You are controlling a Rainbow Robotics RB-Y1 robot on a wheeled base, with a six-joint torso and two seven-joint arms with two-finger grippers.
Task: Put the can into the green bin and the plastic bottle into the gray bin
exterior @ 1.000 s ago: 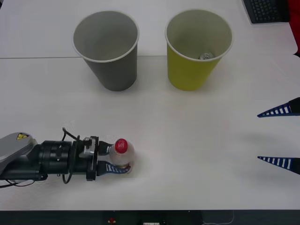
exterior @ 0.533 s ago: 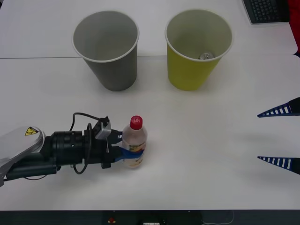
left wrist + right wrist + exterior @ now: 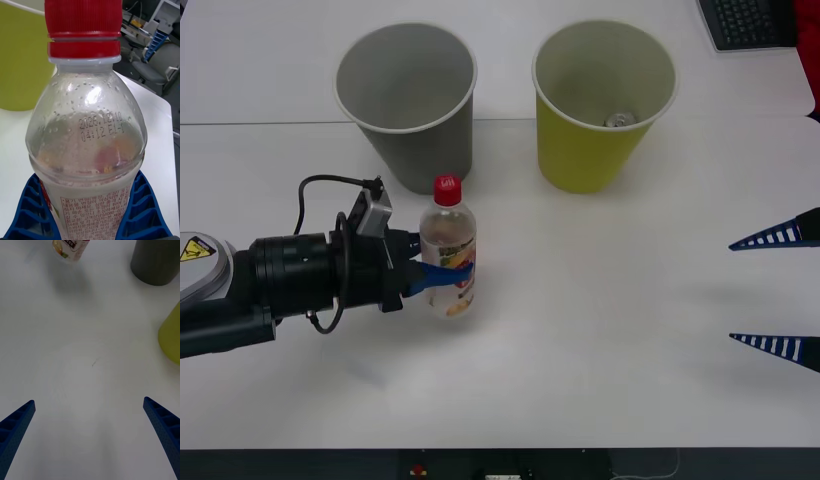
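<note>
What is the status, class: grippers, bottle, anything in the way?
Left gripper shut on plastic bottle, upright, near gray bin. Right gripper open, idle at table's right. Can in green bin. Nothing between bottle and gray bin.

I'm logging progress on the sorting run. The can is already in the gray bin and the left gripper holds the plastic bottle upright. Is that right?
Not quite. The front view shows the can lying in the green bin, not the gray bin. The rest holds: the left gripper holds the plastic bottle upright.
</note>
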